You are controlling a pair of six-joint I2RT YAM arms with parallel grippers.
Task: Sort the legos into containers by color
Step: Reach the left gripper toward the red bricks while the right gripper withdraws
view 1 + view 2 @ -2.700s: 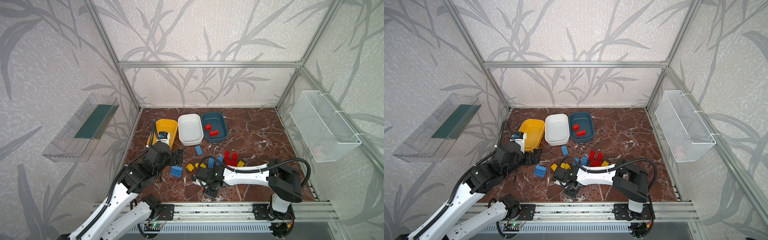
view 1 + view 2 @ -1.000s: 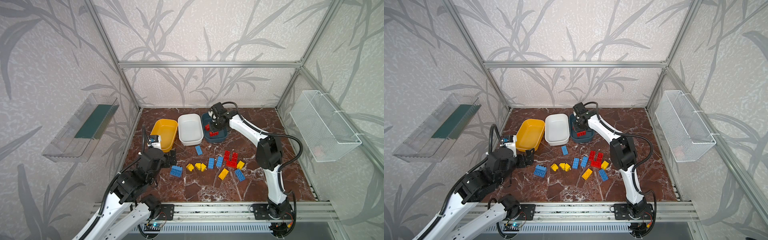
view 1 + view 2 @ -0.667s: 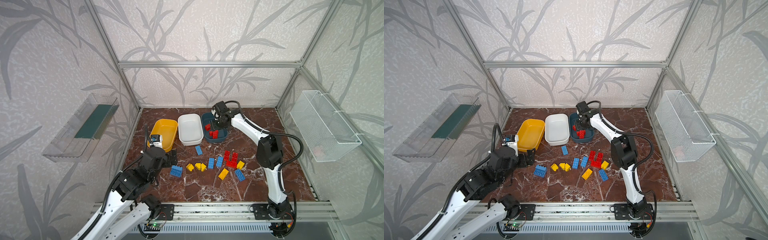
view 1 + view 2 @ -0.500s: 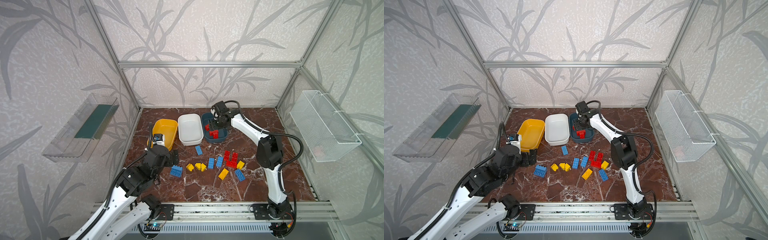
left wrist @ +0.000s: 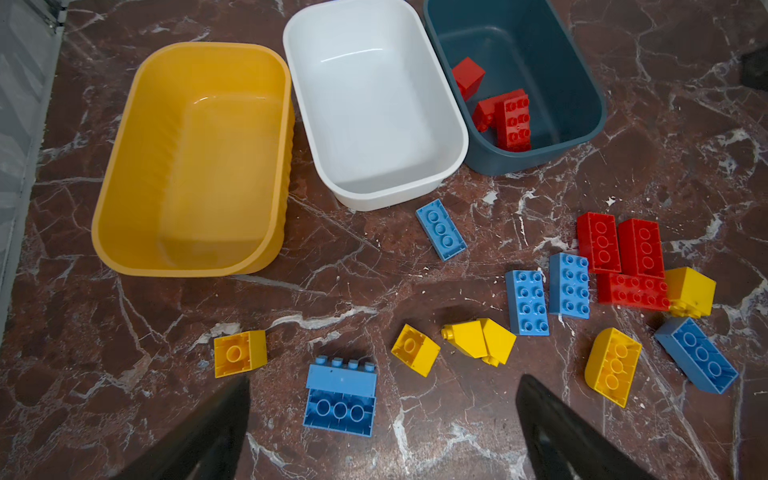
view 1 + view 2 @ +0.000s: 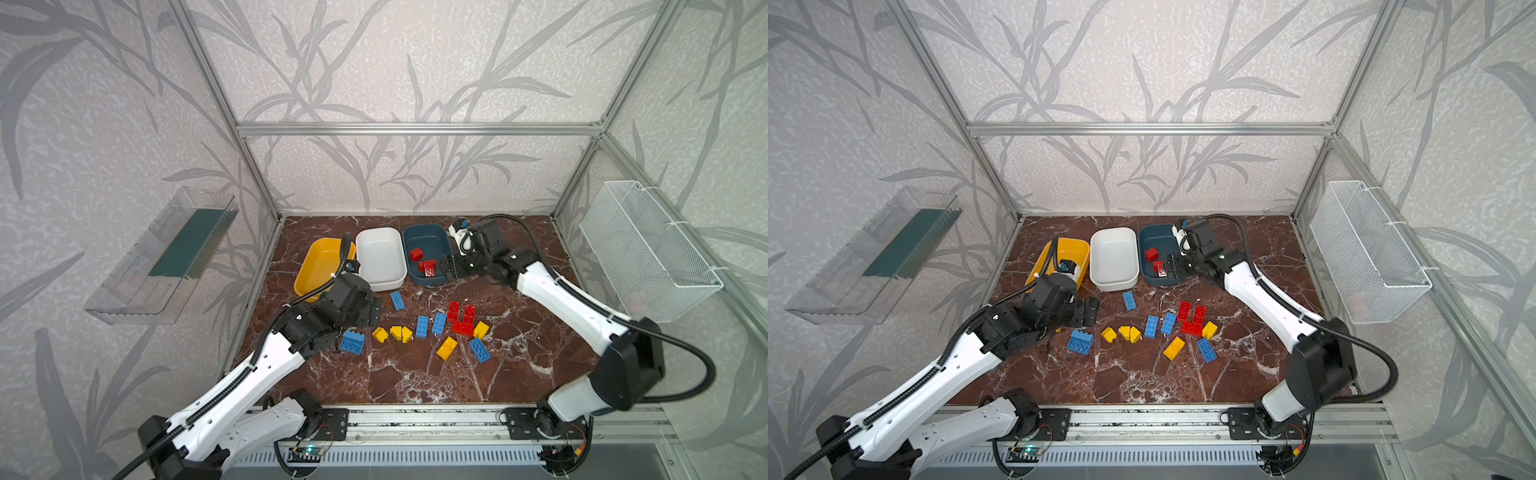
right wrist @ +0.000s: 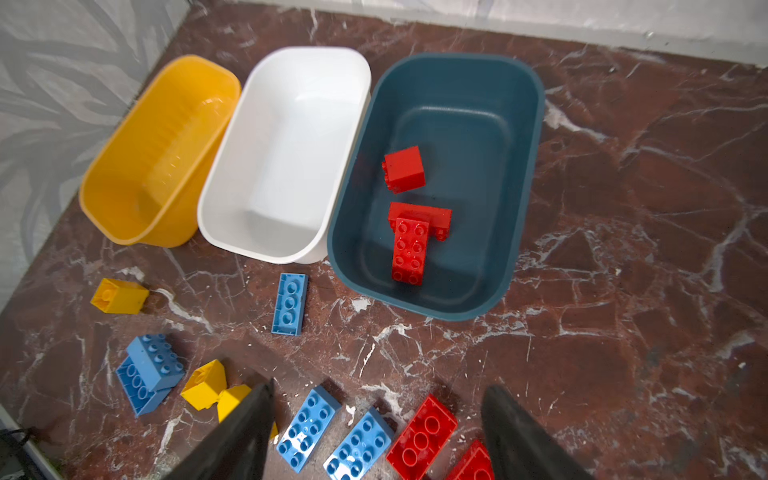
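Note:
Three tubs stand in a row at the back: yellow (image 6: 320,266), white (image 6: 380,255) and teal (image 6: 428,239). The teal tub holds three red legos (image 7: 409,249), two of them stacked. Blue (image 6: 352,343), yellow (image 6: 401,333) and red legos (image 6: 461,318) lie scattered on the floor in front. My left gripper (image 6: 372,309) hangs open and empty just left of the pile, with a big blue brick (image 5: 340,401) below its jaws. My right gripper (image 6: 451,266) is open and empty at the teal tub's near right edge.
A clear tray (image 6: 162,257) hangs on the left wall and a white wire basket (image 6: 648,249) on the right wall. Aluminium posts frame the marble floor, and a rail (image 6: 415,419) runs along the front edge.
My right gripper has opened, left a red brick in the teal tub and drawn back to the tub's near right edge. My left gripper has edged slightly toward the tubs.

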